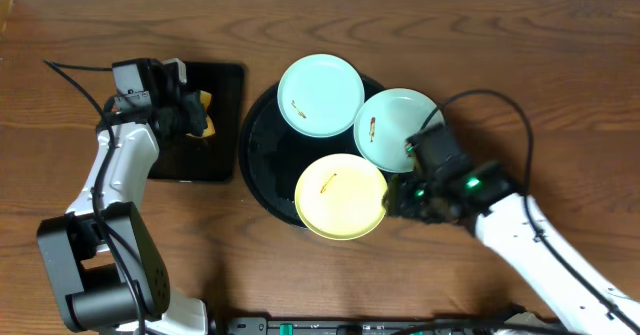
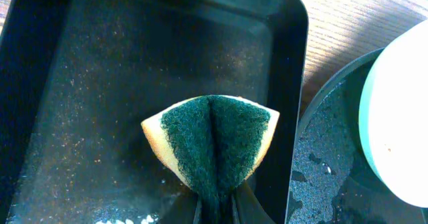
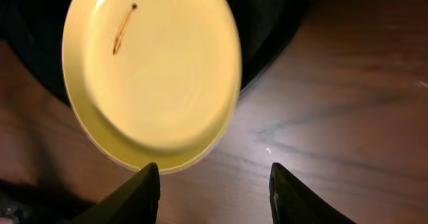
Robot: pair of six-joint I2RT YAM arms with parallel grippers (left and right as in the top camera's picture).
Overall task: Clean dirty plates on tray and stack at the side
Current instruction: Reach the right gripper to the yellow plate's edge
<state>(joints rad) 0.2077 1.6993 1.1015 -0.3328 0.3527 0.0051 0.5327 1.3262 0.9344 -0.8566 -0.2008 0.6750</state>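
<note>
Three plates lie on the round black tray [image 1: 265,155]: an aqua one [image 1: 320,95] at the back, an aqua one [image 1: 397,128] on the right, and a yellow one [image 1: 341,196] at the front overhanging the rim. Each carries a thin brown streak. My right gripper [image 1: 396,197] sits at the yellow plate's right edge. In the right wrist view its jaws [image 3: 212,177] stand open over bare wood, the left fingertip [image 3: 144,187] just below the yellow plate's [image 3: 154,77] rim. My left gripper [image 2: 224,210] is shut on a folded green-and-yellow sponge [image 2: 210,140].
The left gripper [image 1: 195,115] and sponge [image 1: 207,128] hang over a smaller rectangular black tray [image 1: 225,125], left of the round tray. In the left wrist view that rectangular tray [image 2: 100,83] looks wet, with the round tray's rim [image 2: 321,170] and an aqua plate [image 2: 401,117] to its right.
</note>
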